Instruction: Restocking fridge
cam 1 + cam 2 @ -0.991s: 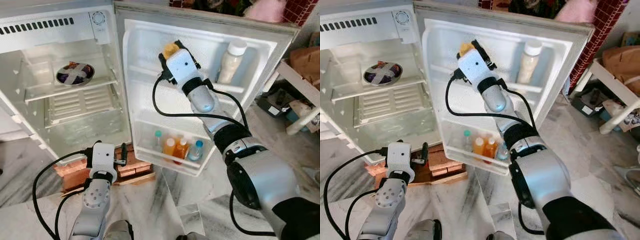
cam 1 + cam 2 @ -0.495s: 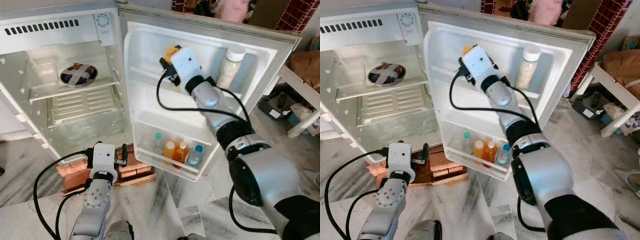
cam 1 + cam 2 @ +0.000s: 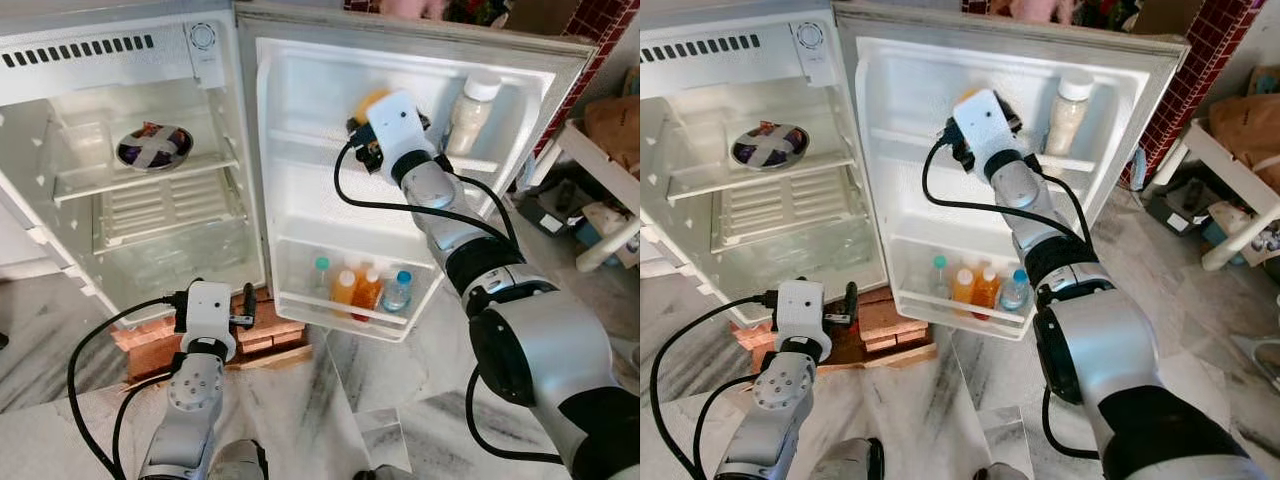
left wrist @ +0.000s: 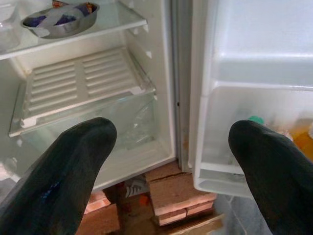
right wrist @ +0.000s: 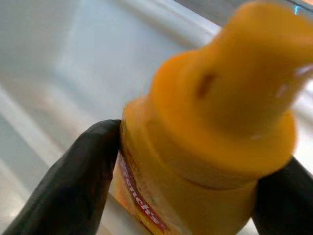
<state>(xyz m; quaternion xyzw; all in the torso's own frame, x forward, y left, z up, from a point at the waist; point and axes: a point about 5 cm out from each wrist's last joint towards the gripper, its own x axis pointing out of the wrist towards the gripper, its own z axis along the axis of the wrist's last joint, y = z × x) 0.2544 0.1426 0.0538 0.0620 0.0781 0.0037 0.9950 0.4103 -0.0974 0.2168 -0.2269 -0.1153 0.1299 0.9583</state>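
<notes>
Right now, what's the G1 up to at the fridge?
Restocking. The right hand is shut on a yellow plastic squeeze bottle and holds it up at the upper shelf of the open white fridge door, beside a white-capped jar of pale contents. The lower door shelf holds several small drink bottles. Inside the fridge, a round metal bowl sits on the upper glass shelf. The left hand hangs low in front of the fridge, open and empty.

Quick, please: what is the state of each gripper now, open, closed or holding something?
Left gripper: open, holding nothing, low in front of the fridge.
Right gripper: closed on a yellow bottle, up at the fridge door's upper shelf.
</notes>
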